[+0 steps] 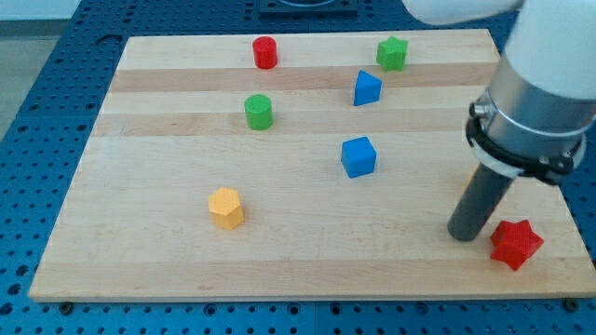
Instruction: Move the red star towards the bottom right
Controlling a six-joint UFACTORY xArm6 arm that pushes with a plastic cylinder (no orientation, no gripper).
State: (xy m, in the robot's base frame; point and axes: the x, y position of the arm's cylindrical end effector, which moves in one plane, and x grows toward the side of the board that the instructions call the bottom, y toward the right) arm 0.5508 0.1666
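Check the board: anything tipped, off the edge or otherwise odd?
Nothing stands out. All the blocks sit flat on the wooden board. The red star lies near the bottom-right corner, close to the edge but fully on. My tip rests just to its left, a small gap showing between them.

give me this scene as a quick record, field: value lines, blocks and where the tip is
board: wooden board on a blue perforated table
my tip: at the view's lower right, just left of the red star
red star: near the board's bottom right corner
red cylinder: top edge, left of centre
green cylinder: below the red cylinder
green block: top, right of centre, shape unclear
blue blocks: one upper, one cube near centre
yellow block: lower left, roughly hexagonal
yellow-orange block: partly hidden behind my tip
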